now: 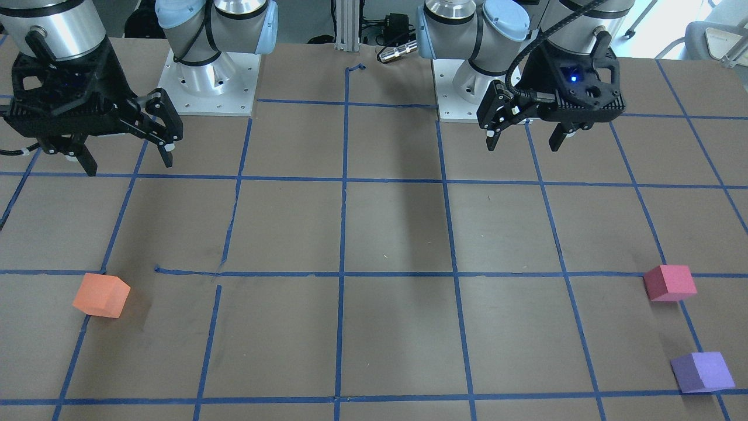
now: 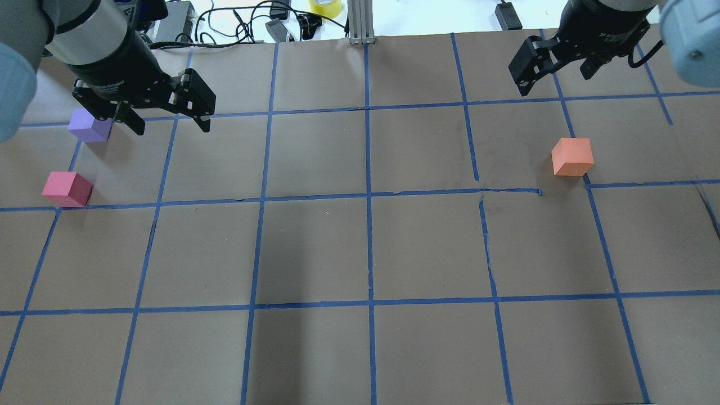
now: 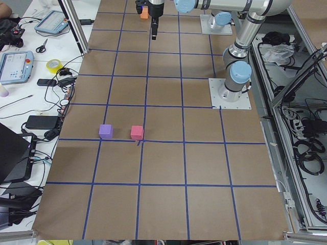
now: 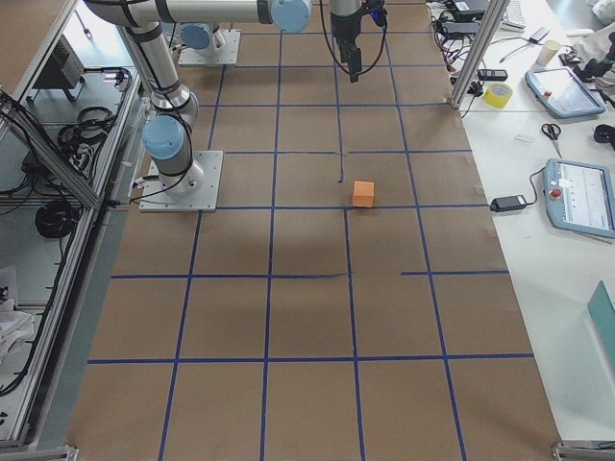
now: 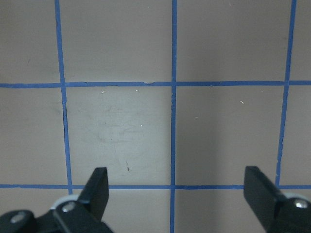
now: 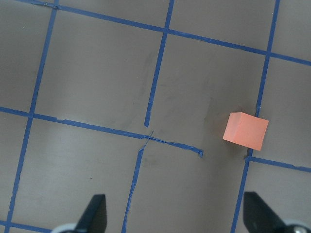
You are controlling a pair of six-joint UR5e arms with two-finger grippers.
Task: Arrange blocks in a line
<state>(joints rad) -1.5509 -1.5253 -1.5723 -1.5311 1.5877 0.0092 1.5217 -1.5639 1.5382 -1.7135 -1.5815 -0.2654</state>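
The orange block sits alone on my right side of the table; it also shows in the overhead view and the right wrist view. The pinkish-red block and the purple block sit near each other, apart, on my left side, as the overhead view shows for the pinkish-red and the purple. My left gripper hangs open and empty above the table, right of the purple block. My right gripper is open and empty, raised roughly above the orange block.
Blue tape lines form a grid on the brown table. Both arm bases stand at the robot's edge. Cables and a yellow tape roll lie past the far edge. Tablets and scissors sit on a side bench.
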